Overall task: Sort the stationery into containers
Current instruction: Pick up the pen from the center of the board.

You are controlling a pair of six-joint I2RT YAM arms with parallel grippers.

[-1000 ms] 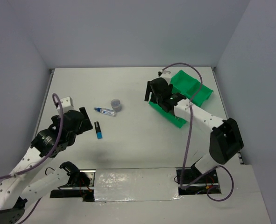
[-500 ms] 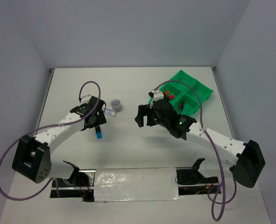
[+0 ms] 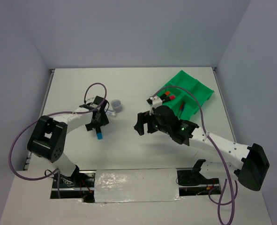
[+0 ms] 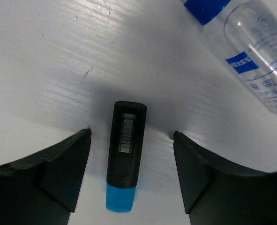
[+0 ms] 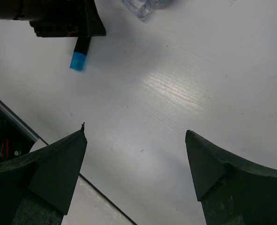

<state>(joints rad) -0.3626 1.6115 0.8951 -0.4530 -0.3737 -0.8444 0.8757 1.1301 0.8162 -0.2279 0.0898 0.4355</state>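
A stubby black highlighter (image 4: 125,150) with a blue end (image 3: 99,136) lies on the white table. My left gripper (image 4: 131,159) is open and low over it, with one finger on each side and neither touching; it also shows in the top view (image 3: 97,125). A clear-blue tube (image 4: 250,56) lies just beyond it, also seen from above (image 3: 111,113). A small grey round piece (image 3: 116,105) stands next to the tube. The green tray (image 3: 197,89) at the back right holds red pens (image 3: 168,97). My right gripper (image 5: 136,136) is open and empty above the table's middle (image 3: 140,123).
The right wrist view shows the blue-ended highlighter (image 5: 79,54) under the left gripper's black body (image 5: 58,18), and the table's near edge (image 5: 16,124). A cable loops over each arm. Grey walls close in the table on three sides.
My left gripper has swung rightward to the highlighter and come down around it. My right arm has left the green tray and moved left toward the table's middle.
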